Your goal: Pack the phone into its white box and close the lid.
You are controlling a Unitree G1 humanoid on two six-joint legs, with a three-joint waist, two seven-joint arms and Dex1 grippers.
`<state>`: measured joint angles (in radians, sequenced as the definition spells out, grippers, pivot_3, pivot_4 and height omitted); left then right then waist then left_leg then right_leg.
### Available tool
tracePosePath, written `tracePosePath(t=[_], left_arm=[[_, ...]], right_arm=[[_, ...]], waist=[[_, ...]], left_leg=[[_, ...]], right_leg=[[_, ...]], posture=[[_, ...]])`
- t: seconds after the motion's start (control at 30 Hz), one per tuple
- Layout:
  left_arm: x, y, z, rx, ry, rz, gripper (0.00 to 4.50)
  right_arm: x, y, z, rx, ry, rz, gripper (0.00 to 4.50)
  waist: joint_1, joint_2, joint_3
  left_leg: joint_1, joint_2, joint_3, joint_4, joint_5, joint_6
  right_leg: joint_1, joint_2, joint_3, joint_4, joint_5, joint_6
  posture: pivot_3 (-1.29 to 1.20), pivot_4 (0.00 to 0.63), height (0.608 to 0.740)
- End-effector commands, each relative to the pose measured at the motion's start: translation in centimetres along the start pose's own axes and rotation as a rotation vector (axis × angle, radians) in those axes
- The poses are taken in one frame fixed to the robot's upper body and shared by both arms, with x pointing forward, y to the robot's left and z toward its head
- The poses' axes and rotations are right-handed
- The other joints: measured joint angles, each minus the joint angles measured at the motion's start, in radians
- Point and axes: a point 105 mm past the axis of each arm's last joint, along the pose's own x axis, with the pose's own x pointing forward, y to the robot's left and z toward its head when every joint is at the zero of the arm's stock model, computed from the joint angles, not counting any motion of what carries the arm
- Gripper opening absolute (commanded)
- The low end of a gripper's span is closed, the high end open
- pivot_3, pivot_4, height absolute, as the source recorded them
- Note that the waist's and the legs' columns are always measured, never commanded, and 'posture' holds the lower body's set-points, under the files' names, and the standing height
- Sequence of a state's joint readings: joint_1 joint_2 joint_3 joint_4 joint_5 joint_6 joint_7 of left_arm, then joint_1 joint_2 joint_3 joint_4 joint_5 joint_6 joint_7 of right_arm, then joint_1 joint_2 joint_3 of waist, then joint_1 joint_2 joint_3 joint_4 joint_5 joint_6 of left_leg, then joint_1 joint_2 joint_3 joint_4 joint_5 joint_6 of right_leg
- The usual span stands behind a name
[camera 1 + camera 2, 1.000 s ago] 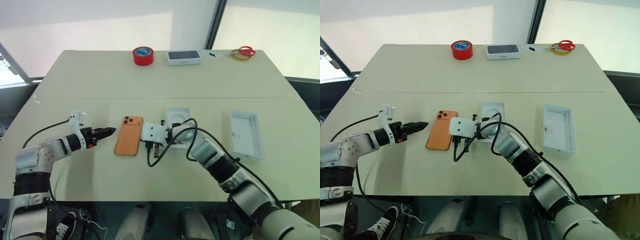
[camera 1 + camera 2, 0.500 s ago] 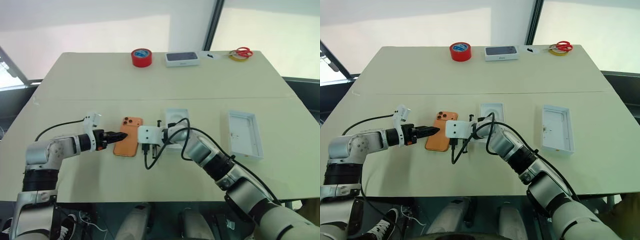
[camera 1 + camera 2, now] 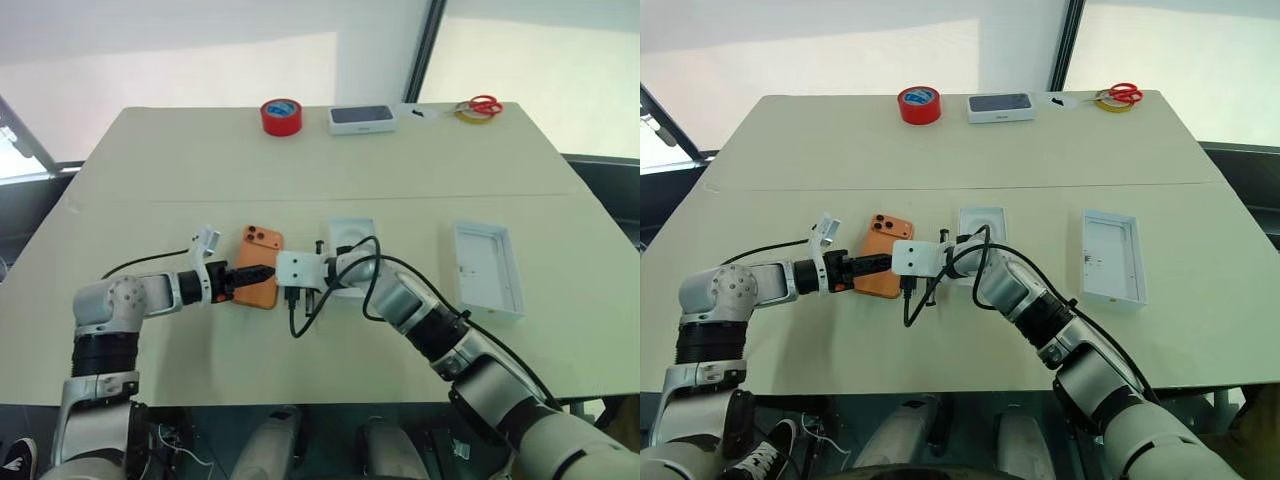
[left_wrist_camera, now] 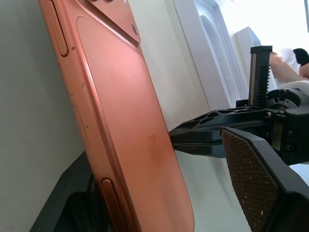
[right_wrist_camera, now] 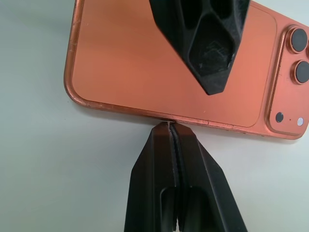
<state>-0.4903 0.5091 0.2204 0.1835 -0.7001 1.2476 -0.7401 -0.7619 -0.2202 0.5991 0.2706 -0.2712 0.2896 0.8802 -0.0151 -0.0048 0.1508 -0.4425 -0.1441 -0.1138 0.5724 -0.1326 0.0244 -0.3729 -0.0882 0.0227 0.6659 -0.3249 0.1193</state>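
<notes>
The orange phone (image 3: 258, 282) lies back-up on the table's middle, its camera cluster at the far end. My left gripper (image 3: 258, 273) is open and straddles the phone's left long edge: one finger sits under that edge and the padded finger (image 4: 251, 174) hovers above the back without touching. That edge looks slightly lifted in the left wrist view. My right gripper (image 5: 169, 124) is shut, its tips pressed against the phone's opposite long edge. The lid (image 3: 487, 268) lies inside-up, far to the right. The white box is at the far edge.
A white moulded insert (image 3: 352, 232) lies just right of the phone, partly behind my right wrist. Along the far edge stand a red tape roll (image 3: 281, 115), a dark-topped white box (image 3: 362, 117) and scissors (image 3: 480, 105). A black cable (image 3: 298, 318) loops below my right wrist.
My left gripper has travelled right, from beside the phone onto its left edge, and the wrist has rolled. My right gripper has stayed shut at the phone's right edge.
</notes>
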Motion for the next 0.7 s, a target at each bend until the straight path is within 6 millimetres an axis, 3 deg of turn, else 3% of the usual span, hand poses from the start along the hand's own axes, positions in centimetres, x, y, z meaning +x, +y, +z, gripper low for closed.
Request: tracePosePath(t=[0.03,0.13,0.3,0.5,0.57,0.63,0.7], left_arm=[[-0.3,0.4,-0.2,-0.028,-0.004,0.008,3.36],[-0.3,0.4,-0.3,-0.055,-0.01,-0.002,2.59],[-0.5,0.6,-0.1,-0.125,-0.04,-0.015,0.16],[-1.0,0.3,0.2,-0.218,-0.089,-0.068,0.04],[-1.2,-0.1,0.5,-0.245,-0.118,-0.1,0.04],[-1.4,-0.7,1.0,-0.269,-0.163,-0.151,0.0],[-1.5,-1.1,1.2,-0.262,-0.197,-0.168,0.0]], right_arm=[[-0.2,-0.6,0.8,0.003,-0.028,-0.023,0.05],[-0.2,-0.5,0.8,0.001,-0.026,-0.02,0.0],[-0.3,-0.4,0.3,-0.005,-0.012,-0.019,0.0],[-1.1,-1.1,1.3,0.028,-0.081,-0.041,0.0],[-2.2,-1.5,2.4,0.15,-0.19,-0.024,0.0],[-4.3,-1.0,3.9,0.293,-0.348,0.093,0.57],[-5.6,-0.9,3.0,0.23,-0.337,0.084,1.36]], waist=[[-0.001,0.0,0.0],[-0.002,0.0,0.0],[0.001,-0.001,0.0],[-0.002,-0.001,0.0],[-0.001,-0.001,0.001],[-0.001,-0.002,0.002],[0.001,-0.002,0.002]], left_leg=[[0.0,0.0,0.0,0.0,0.0,0.0],[0.0,0.0,0.0,0.0,0.0,0.0],[0.0,0.0,0.0,-0.001,0.0,0.0],[0.0,0.0,-0.001,-0.001,0.0,0.0],[-0.001,0.0,-0.001,-0.001,0.0,0.0],[-0.001,0.0,-0.001,-0.001,0.0,0.0],[-0.002,0.0,-0.001,-0.001,0.0,0.0]], right_leg=[[0.0,0.0,0.0,0.0,0.0,0.0],[0.0,0.0,0.0,0.0,0.0,0.0],[-0.001,0.0,0.0,0.0,0.0,0.0],[-0.001,0.0,0.0,0.0,0.0,0.0],[-0.001,0.0,0.0,0.0,0.0,0.0],[-0.001,0.0,0.0,0.0,0.0,0.0],[-0.001,0.0,0.0,-0.001,0.0,0.0]], posture=[[0.0,0.15,0.736],[0.0,0.15,0.736],[0.0,0.15,0.736],[0.0,0.15,0.736],[0.0,0.15,0.736],[0.0,0.15,0.736],[0.0,0.15,0.736]])
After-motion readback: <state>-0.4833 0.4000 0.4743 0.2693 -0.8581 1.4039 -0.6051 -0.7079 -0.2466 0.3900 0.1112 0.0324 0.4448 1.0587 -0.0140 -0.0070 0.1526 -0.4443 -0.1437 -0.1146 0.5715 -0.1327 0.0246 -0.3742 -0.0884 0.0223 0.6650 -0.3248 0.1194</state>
